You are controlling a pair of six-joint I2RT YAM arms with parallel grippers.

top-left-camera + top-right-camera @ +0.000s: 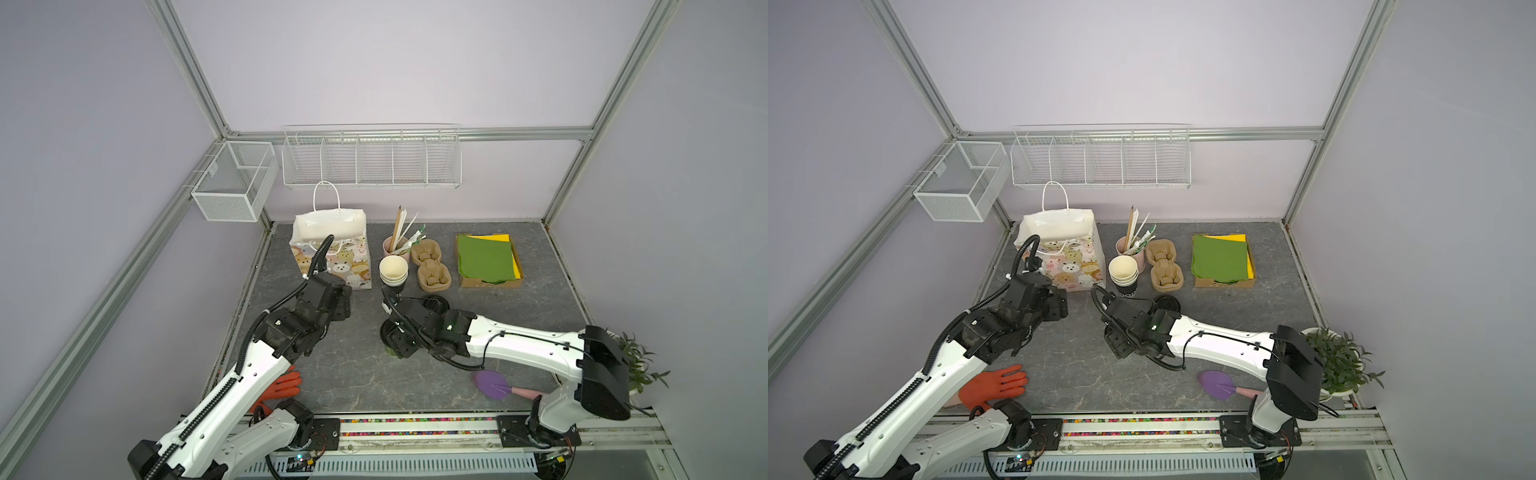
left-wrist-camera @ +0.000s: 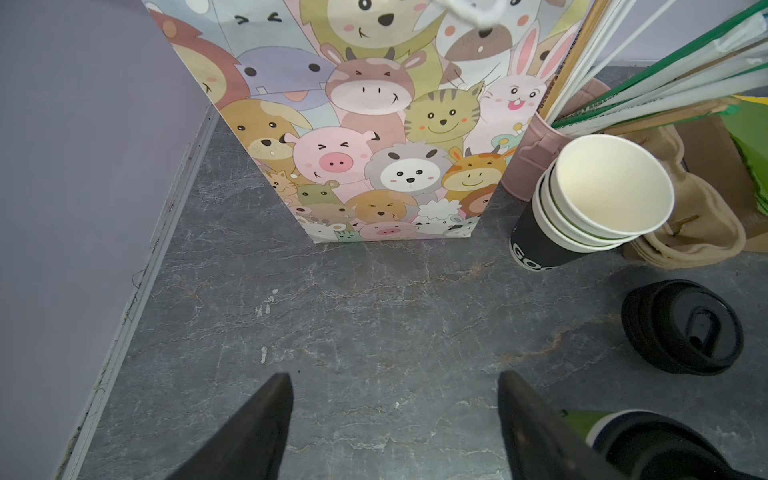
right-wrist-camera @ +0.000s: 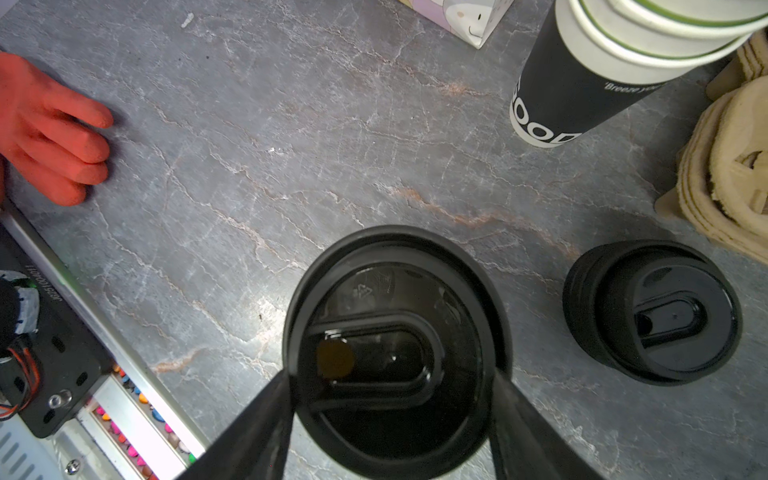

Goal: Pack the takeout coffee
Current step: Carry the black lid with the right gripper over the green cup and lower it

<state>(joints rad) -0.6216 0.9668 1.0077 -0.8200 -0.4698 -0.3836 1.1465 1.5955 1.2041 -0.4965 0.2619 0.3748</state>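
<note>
The takeout coffee, a dark-green cup with a black round lid, stands upright on the grey table near the middle. My right gripper reaches down over it from above. Its two fingers straddle the lid's rim on opposite sides, not yet shut on it. In a top view that gripper covers most of the cup, and only a green sliver shows. My left gripper hangs open over bare table in front of the animal-print paper bag, with nothing between its fingers. The bag stands open at the back left.
A stack of black-sided cups, a pink cup of straws, pulp carriers and a tray of green napkins line the back. Spare black lids lie beside the coffee. An empty orange glove rests front left. A purple scoop lies front right.
</note>
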